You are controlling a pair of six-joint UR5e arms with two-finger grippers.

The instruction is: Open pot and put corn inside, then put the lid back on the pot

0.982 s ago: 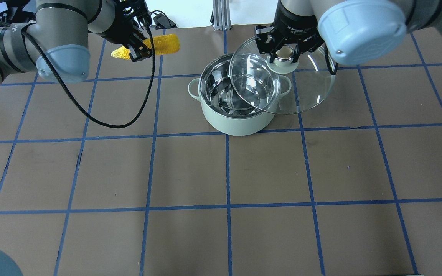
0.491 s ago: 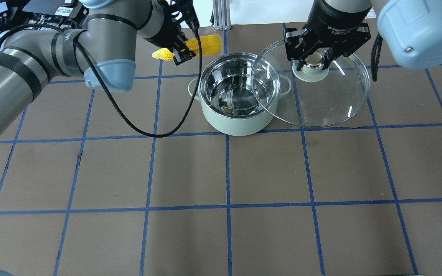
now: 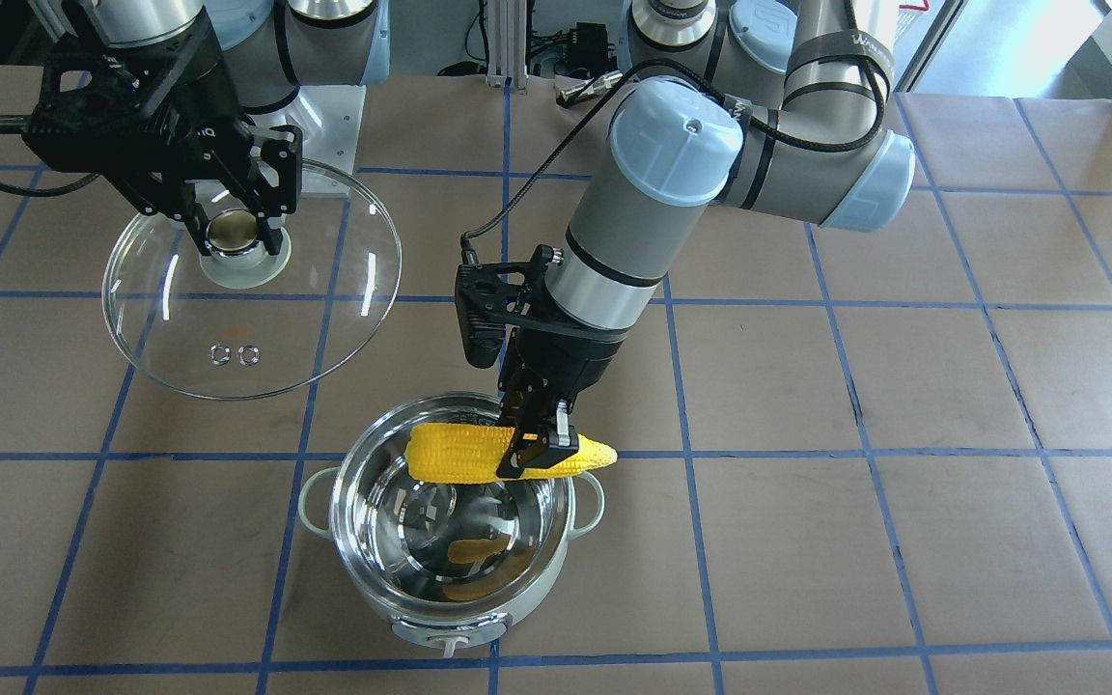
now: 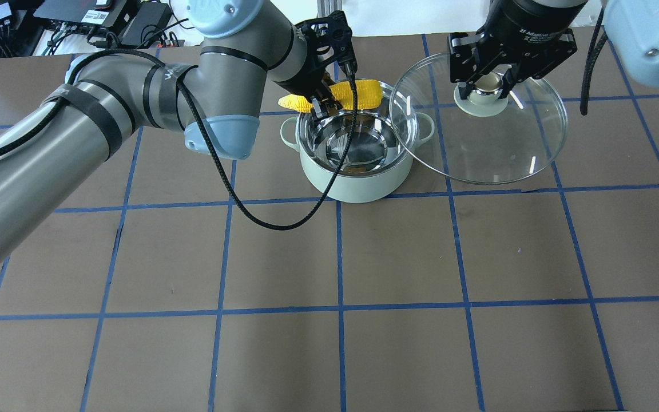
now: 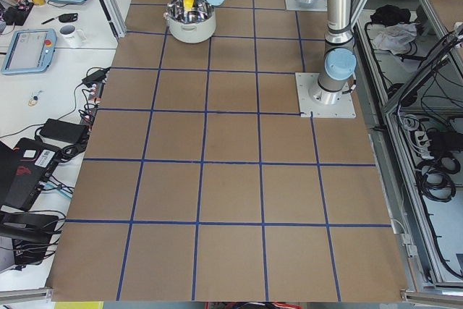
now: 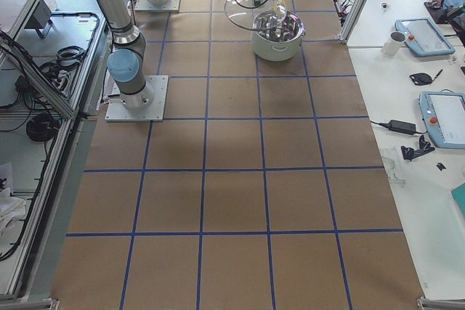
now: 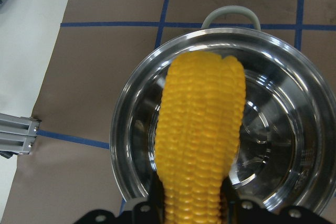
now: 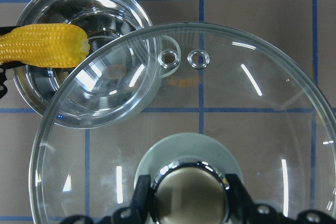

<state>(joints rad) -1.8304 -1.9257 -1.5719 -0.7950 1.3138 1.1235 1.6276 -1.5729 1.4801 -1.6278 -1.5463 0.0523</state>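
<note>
**A:** Left fingers (image 3: 556,446)?
**B:** Clenched across the corn (image 3: 459,454) near its tapered end. Left gripper (image 3: 539,452) pointing down, cob lying level.

**A:** Position of the cob?
**B:** Over the open mouth of the pot (image 4: 352,183). Blunt end above the steel bowl, pale tip poking past the rim on the robot's left (wrist view: cob lengthwise across the opening). Held up off the bowl's floor.

**A:** Inside the pot?
**B:** Polished steel, with yellow reflections of the cob.

**A:** Right fingers (image 3: 197,230)?
**B:** Clamped on the metallic knob (image 3: 236,230) of the lid (image 3: 247,319). Right gripper (image 3: 236,237) above, glass dome hanging from it, raised off the table (image 4: 421,257).

**A:** Edges and room?
**B:** Lid to the pot's right. In the overhead view, its edge overlapping the right loop handle (image 3: 310,502) and that side of the rim; seen from across the table, well apart from the pot. Most of the mouth uncovered. Wide stretch of brown, blue-gridded table in front of the pot.
</note>
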